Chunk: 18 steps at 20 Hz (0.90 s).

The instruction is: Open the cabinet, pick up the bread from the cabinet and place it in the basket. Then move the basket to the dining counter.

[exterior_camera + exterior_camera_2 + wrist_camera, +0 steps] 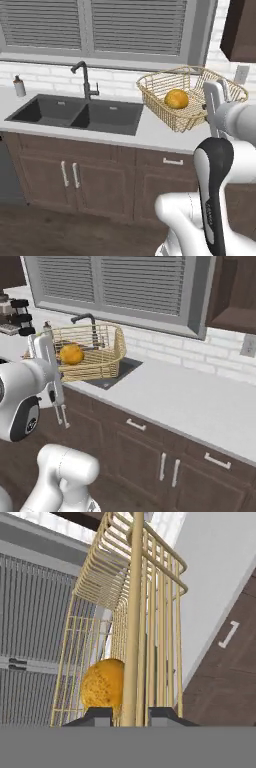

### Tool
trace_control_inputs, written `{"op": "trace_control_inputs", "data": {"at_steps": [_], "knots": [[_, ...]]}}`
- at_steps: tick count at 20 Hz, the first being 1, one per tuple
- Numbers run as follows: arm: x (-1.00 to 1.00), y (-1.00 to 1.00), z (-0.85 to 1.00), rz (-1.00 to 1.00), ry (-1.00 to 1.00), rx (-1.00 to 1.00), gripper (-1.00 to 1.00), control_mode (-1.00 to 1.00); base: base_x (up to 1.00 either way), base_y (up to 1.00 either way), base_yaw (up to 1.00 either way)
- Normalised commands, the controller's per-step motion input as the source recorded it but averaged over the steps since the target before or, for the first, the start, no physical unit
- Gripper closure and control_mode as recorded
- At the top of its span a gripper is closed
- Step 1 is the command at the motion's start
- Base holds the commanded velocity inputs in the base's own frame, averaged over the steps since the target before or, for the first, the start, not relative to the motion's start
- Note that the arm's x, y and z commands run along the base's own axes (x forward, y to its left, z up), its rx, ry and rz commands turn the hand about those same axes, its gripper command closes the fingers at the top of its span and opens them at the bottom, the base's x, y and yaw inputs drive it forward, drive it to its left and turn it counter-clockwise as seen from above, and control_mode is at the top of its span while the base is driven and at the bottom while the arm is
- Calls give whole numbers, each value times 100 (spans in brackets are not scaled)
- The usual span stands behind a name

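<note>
The golden wire basket [161,103] hangs tilted in the air above the pale counter, right of the sink. The round orange bread [176,98] lies inside it. My gripper [207,105] is shut on the basket's rim at its right side. In the hand view the fingertips [131,712] clamp a rim wire of the basket [134,612], with the bread [102,684] just left of it. From the right base view the basket [107,351] and bread [71,354] float over the sink edge. The dark cabinet [232,291] is at the upper right. The dining counter is out of view.
A dark double sink [75,114] with a black faucet [85,80] is set in the pale worktop [200,401]. A soap bottle [19,86] stands at its left. A coffee machine [12,316] sits far left. Base cupboards [70,175] run below, and a shuttered window [100,25] behind.
</note>
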Motion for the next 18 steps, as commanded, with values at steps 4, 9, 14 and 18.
{"op": "trace_control_inputs", "data": {"at_steps": [4, 9, 14, 18], "knots": [[0, 0, 0, 0, 0, 0, 100, 100, 0, 34, 95], [0, 0, 0, 0, 0, 0, 100, 100, 0, 16, 99], [0, 0, 0, 0, 0, 0, 100, 100, 0, 5, 96], [0, 0, 0, 0, 0, 0, 100, 100, 0, 0, 100]]}}
